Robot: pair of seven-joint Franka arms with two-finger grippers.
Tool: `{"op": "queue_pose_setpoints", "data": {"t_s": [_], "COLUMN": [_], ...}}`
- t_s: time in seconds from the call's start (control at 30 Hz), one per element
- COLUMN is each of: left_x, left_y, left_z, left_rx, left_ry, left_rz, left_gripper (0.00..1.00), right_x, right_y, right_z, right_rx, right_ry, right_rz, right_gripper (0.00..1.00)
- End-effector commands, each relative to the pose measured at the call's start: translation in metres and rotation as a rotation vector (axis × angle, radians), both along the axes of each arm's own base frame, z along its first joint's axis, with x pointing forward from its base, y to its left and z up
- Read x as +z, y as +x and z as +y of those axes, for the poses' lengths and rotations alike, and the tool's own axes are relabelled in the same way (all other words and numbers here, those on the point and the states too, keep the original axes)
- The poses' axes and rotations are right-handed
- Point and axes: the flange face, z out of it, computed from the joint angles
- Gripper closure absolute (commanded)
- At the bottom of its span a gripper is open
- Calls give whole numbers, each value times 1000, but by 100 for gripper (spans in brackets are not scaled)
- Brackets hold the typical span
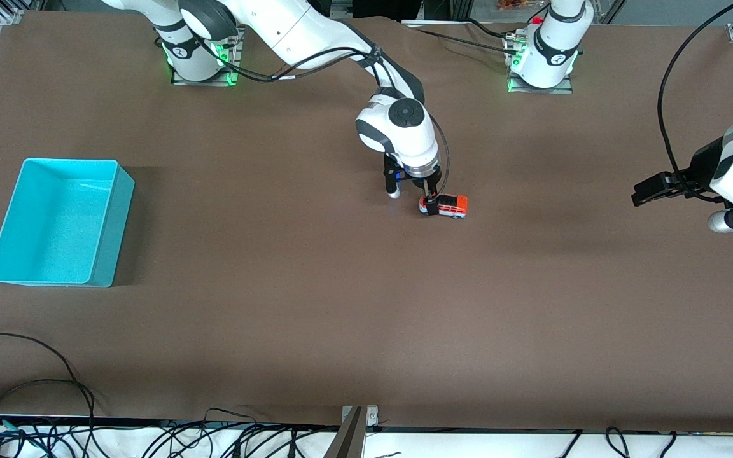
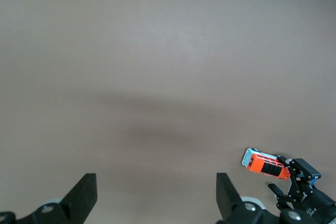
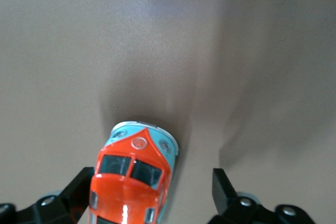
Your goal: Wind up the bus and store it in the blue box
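Between the right gripper [image 3: 149, 192] fingers, the bus [image 3: 131, 174] is cut off.

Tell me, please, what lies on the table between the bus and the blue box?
Nothing: in the front view only bare brown table runs from the bus, under the right claw, to the blue box.

The bus [image 3: 132, 182] is cut off by the right wrist view's lower edge, so its rear is not seen. Contact between the right gripper [image 1: 429, 202] fingers and it cannot be judged.
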Motion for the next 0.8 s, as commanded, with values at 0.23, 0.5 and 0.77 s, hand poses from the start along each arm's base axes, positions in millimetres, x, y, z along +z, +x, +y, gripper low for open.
{"op": "queue_pose_setpoints", "data": {"t_s": [0.23,0.5,0.77], "left_x": [0,0,0], "left_y": [-3,-3,-3], "left_z": [0,0,-1], "left_rx": [-15,-15,-15], "left_ry": [-27,-27,-26], "left_rz": [8,8,13], "left_gripper": [0,0,0], "right_x": [-2,-2,-3], "right_y": [2,4,5], "right_z": [7,5,1], "right_rx": [-17,-16,-8], "right_ry": [11,6,-27], "right_rz": [-10,-13,-3], "right_gripper": [45,67,82]}}
